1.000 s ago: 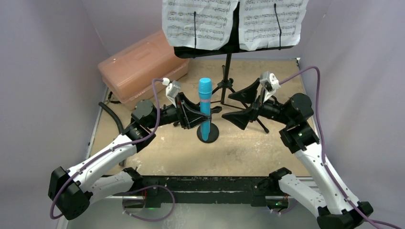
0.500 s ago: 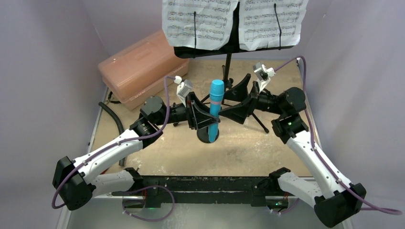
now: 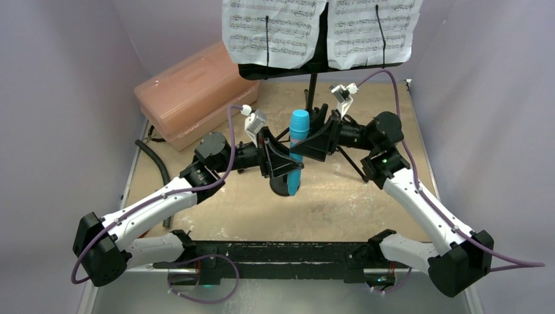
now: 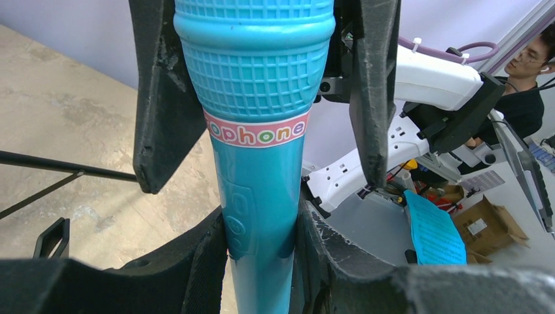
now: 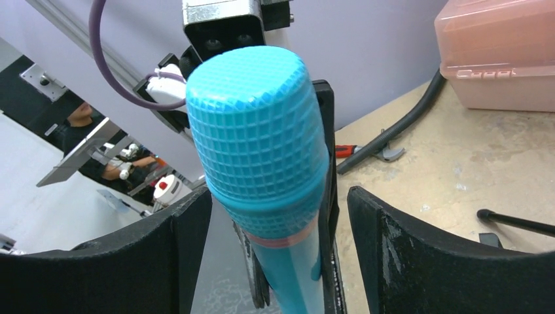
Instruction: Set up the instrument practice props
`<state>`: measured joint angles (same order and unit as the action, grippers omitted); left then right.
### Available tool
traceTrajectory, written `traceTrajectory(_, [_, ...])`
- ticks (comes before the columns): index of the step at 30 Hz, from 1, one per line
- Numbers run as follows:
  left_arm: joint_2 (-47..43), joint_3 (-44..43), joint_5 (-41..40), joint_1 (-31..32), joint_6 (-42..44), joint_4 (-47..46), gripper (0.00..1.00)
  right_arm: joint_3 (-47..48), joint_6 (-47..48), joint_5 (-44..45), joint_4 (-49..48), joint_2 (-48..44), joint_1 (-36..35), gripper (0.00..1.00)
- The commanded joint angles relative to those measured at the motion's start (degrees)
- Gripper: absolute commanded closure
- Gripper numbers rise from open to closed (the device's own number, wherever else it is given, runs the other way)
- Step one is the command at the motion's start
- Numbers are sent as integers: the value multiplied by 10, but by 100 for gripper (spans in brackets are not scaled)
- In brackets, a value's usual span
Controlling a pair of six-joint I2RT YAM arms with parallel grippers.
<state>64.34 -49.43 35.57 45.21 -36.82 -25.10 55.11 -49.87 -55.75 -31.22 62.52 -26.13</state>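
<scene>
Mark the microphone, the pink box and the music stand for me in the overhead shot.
microphone (image 3: 299, 124): top external view, on its mesh head.
pink box (image 3: 190, 88): top external view, on its lid.
music stand (image 3: 322, 46): top external view, on the bare black desk between the pages.

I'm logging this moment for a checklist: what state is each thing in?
Microphone: upright, clamped low on its handle.
Left end effector: shut on the microphone.
Right end effector: open, straddling the microphone's head, with a gap on each side.
Music stand: standing, legs spread.
Pages: side by side on the stand's desk.
Box: lid closed.
</scene>
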Motion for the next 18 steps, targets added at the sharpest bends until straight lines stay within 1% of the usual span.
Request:
traceTrajectory(1, [3,-31,-18,5,-2,-34,100,32,-10,19,-17,-2,-13,24])
traceTrajectory(6, [12,-29,-24,5,-24,-44,100,35,12,42,-17,-4,-28,30])
traceTrajectory(10, [13,-27,-28,5,-27,-43,100,35,13,41,-13,-1,-30,41])
traceTrajectory(15, [8,-23,-34,5,-22,-35,100,33,10,38,-13,-1,-31,67])
traceTrajectory(18, [6,-19,-41,5,-25,-39,100,33,14,39,-4,-5,-31,90])
